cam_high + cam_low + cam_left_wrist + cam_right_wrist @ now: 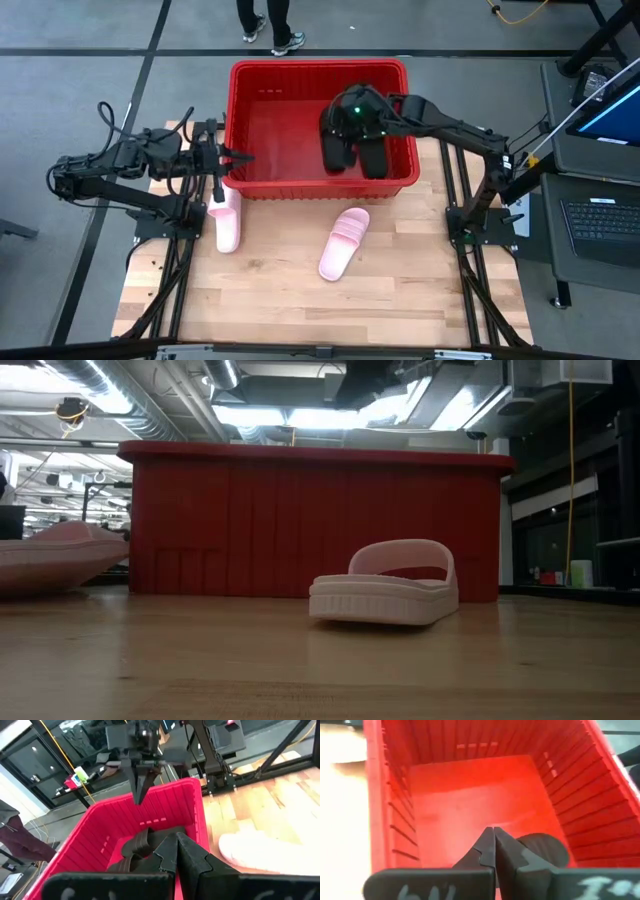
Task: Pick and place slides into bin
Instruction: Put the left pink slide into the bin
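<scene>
The red bin (250, 110) stands at the table's far middle. Two black slides (358, 150) lie side by side on its floor toward its right end; the left wrist view shows them too (145, 845). My right gripper (335, 125) hangs shut and empty above them, pointing slantwise down (141, 795). One pink slide (344, 242) lies sole down on the table in front of the bin, and another pink slide (228, 222) lies near the bin's left front corner. My left gripper (243, 157) waits shut over the bin's left wall.
Bare wood lies in front of and to the right of the pink slides. The left half of the bin's floor (470, 795) has nothing on it. A person's legs (270, 25) stand beyond the table's far edge. A laptop (600, 215) sits off to the right.
</scene>
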